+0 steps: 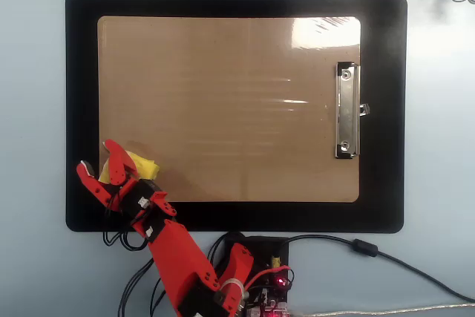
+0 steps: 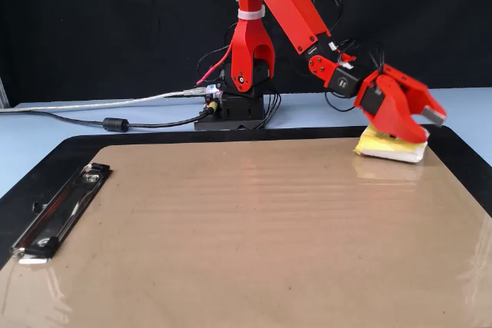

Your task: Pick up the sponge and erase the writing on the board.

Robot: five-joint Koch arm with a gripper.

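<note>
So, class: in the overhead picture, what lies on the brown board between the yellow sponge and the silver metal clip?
Nothing: in the overhead view the brown board is bare between the yellow sponge and silver clip.

no readable text, labels or numbers anywhere

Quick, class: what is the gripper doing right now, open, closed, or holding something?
Gripper: open, jaws spread, just over the sponge and not gripping it.
</note>
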